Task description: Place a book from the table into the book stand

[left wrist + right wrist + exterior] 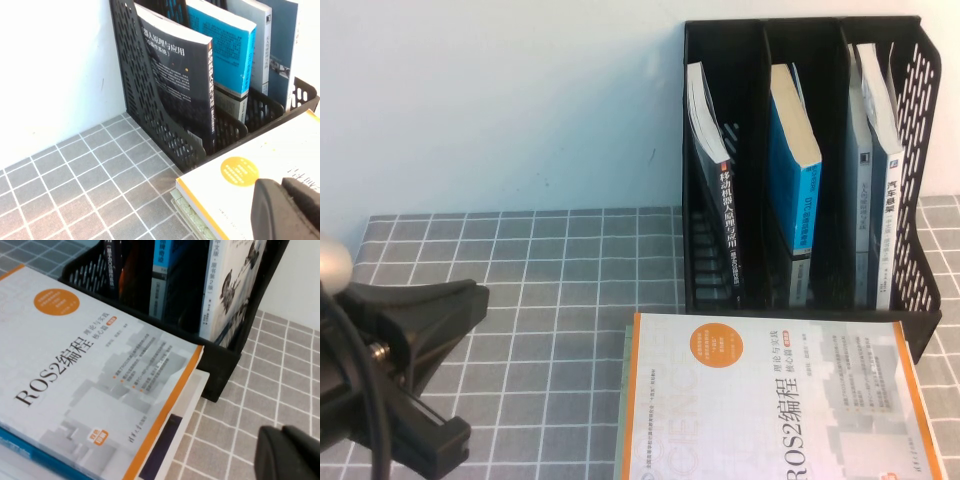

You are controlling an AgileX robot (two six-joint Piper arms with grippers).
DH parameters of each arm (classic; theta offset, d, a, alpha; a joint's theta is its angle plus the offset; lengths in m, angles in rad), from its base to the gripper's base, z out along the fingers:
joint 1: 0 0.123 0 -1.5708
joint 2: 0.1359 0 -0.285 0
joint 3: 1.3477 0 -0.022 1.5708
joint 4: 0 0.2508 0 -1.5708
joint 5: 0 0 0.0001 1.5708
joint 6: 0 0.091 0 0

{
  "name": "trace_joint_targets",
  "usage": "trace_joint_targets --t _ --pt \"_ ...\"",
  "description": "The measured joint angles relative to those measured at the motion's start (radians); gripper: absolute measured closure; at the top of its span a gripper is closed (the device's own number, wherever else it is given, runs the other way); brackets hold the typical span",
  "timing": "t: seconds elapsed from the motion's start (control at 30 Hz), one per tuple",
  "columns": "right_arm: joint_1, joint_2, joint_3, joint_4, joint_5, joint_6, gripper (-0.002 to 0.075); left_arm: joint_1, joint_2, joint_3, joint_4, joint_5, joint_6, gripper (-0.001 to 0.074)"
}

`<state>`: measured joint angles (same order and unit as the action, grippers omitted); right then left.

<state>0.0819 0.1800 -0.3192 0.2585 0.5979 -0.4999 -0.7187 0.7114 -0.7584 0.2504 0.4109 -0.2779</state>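
The book stand (920,300) stands at the back right of the table (520,280). The white book with grey car drawings (235,285) stands upright in its right compartment, and its spine shows in the high view (892,190). My left gripper (280,187) is shut and empty, hovering to the left of the orange-edged book. The left arm (410,340) shows at the lower left of the high view. My right gripper (287,432) is shut and empty over the grid cloth, to the right of the book pile; it is out of the high view.
A white orange-edged book (770,400) lies flat on top of a pile in front of the stand. A dark book (720,200) stands in the left compartment and a blue one (795,180) in the middle. A white wall runs behind.
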Motion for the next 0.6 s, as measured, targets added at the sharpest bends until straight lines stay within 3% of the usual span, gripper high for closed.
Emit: trace_joint_targets --t 0.6 --pt "0.0 -0.036 0.002 0.038 0.044 0.0 0.0729 0.0 0.0 0.0 0.0 0.0 0.0 0.0734"
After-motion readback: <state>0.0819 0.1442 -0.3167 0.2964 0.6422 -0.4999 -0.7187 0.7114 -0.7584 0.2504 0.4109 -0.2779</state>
